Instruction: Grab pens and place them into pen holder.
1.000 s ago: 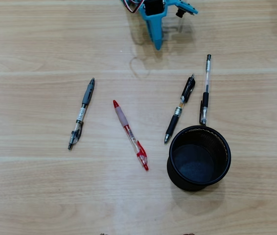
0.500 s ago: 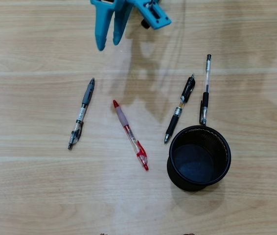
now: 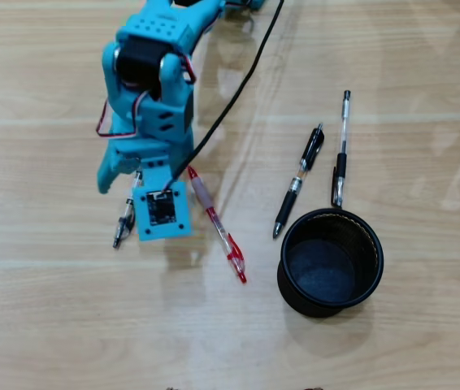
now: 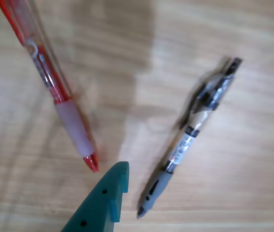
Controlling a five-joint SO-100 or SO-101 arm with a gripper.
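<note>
the pincer (image 4: 202,186) hangs spread over the grey pen (image 4: 190,137) on the worktop (image 3: 51,309), fingers either side; the red pen (image 4: 54,87) lies beside.

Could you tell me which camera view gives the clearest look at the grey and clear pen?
The wrist view: the whole grey and clear pen lies uncovered on the table, between the open gripper's fingers. In the overhead view the arm hides its grey grip; only its lower part shows.
</note>
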